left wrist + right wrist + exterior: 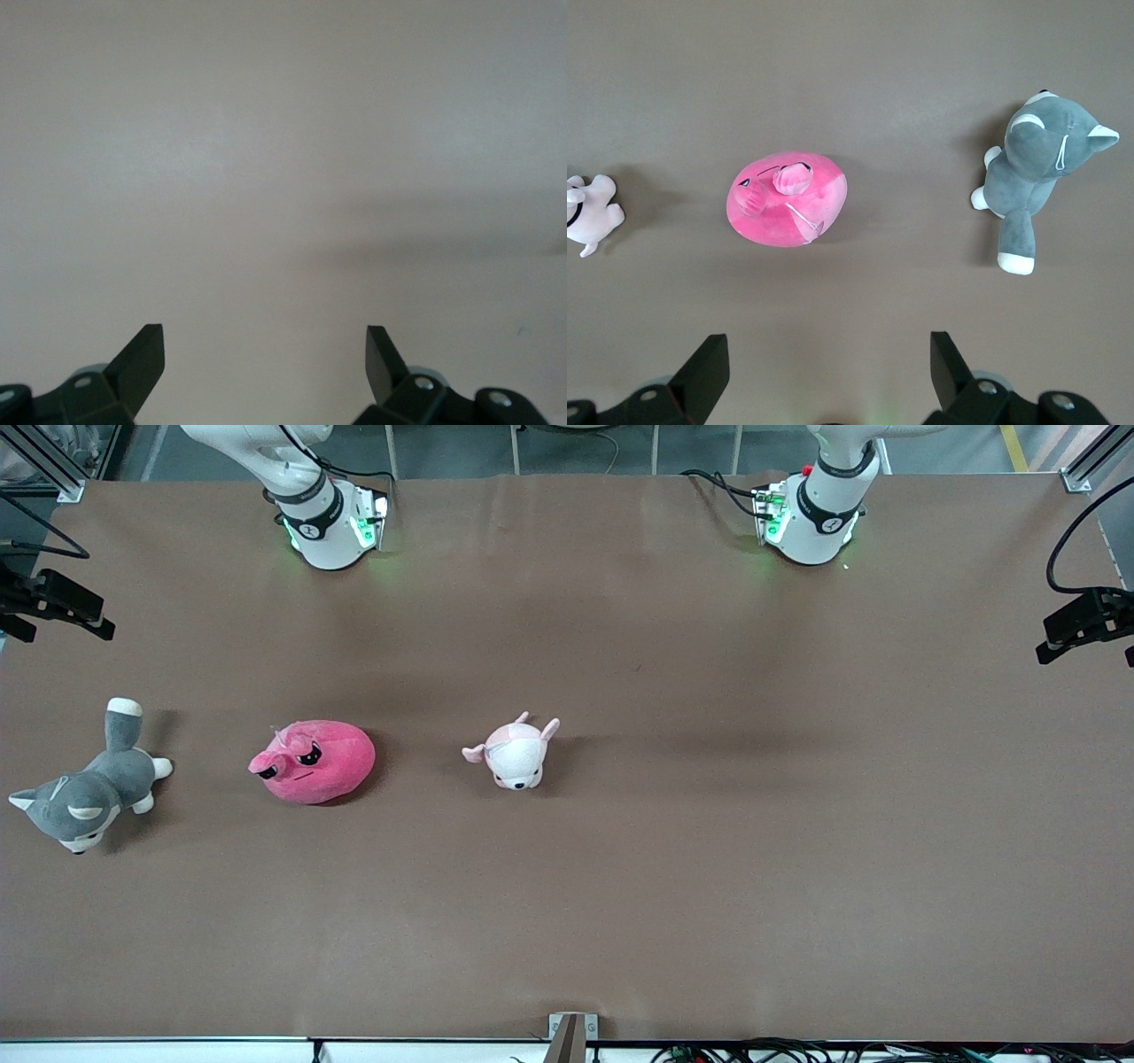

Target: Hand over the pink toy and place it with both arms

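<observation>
Pink toy (312,761) lies on the bench (709,850), left of frame centre in the front view. Left claw (266,354) and right claw (830,363) both wide, holding nothing. This fits either stage: toy awaiting pickup or already placed.

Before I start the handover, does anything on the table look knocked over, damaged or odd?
Nothing stands out. The pink toy, pale pink plush and grey plush lie apart, intact; both grippers are open.
</observation>
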Motion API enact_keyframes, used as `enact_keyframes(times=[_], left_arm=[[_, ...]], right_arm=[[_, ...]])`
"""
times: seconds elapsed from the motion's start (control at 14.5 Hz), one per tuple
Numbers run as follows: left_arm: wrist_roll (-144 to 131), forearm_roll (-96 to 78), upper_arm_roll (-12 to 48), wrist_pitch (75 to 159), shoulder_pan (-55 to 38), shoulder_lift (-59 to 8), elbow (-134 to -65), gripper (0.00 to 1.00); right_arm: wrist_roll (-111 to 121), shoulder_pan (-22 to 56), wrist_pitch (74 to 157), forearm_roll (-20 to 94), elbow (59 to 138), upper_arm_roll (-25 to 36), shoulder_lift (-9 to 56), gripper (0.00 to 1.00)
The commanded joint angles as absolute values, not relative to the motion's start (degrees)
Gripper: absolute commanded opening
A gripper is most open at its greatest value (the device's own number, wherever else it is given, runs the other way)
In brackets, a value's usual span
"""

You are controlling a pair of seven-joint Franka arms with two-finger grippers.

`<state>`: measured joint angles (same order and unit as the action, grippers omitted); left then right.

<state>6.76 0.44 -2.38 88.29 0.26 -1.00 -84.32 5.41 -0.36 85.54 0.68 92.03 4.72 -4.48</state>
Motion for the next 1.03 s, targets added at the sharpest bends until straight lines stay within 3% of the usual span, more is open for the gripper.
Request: enact_keyframes(times=[0.0, 0.96], left_arm=[[5.46, 0.44, -2.72, 87.36, -0.26, -1.14, -82.53, 1.0], [3.43, 0.35, -2.2, 87.63, -1.14, -1.49, -82.79, 1.0]], right_arm=[[6.15, -0.18, 85.43, -0.35, 93.08, 4.66, -5.98, 1.0], [6.24, -0.18, 85.43, -0.35, 93.08, 4.66, -5.98, 1.0]])
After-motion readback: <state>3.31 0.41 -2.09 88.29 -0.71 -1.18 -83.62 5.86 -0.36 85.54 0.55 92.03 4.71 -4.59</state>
